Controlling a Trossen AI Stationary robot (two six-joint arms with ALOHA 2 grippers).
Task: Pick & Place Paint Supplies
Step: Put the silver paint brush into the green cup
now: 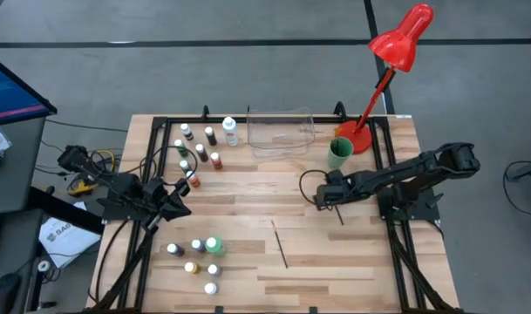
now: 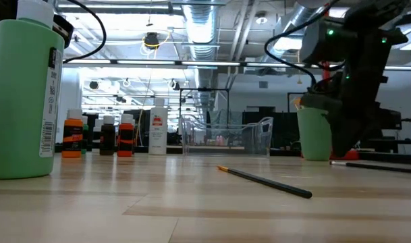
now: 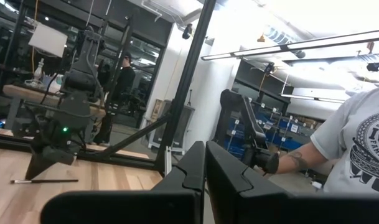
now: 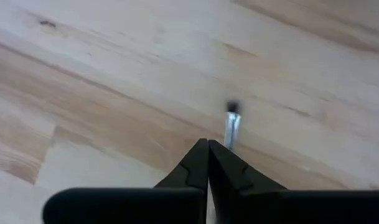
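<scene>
My right gripper (image 1: pixel 323 200) (image 4: pixel 208 144) is down at the table on the right, in front of the green cup, shut on a thin dark brush (image 1: pixel 338 214) (image 2: pixel 377 167). A second brush (image 1: pixel 280 243) (image 2: pixel 266 180) lies flat mid-table. Tiny white-capped bottles stand in a far-left group (image 1: pixel 200 150) and a near-left group (image 1: pixel 195 259). The taller green bottle (image 1: pixel 213 246) (image 2: pixel 24 98) is in the near group, and the taller white one (image 1: pixel 229 131) is at the far edge. My left gripper (image 1: pixel 180 207) (image 3: pixel 205 163) waits shut between the two groups. My right gripper is on the brush near its bristle end; the metal ferrule (image 4: pixel 231 127) and dark tip stick out just past the shut fingertips. The fingers come from above, slanting, and hide the contact itself. The handle (image 2: pixel 387 168) lies along the table.
A clear plastic tray (image 1: pixel 280 133) and a green cup (image 1: pixel 339 153) stand at the far edge, with a red desk lamp (image 1: pixel 403 39) beside the cup. Black frame rails run along the table's sides. A person (image 3: pixel 354 146) stands beyond the table.
</scene>
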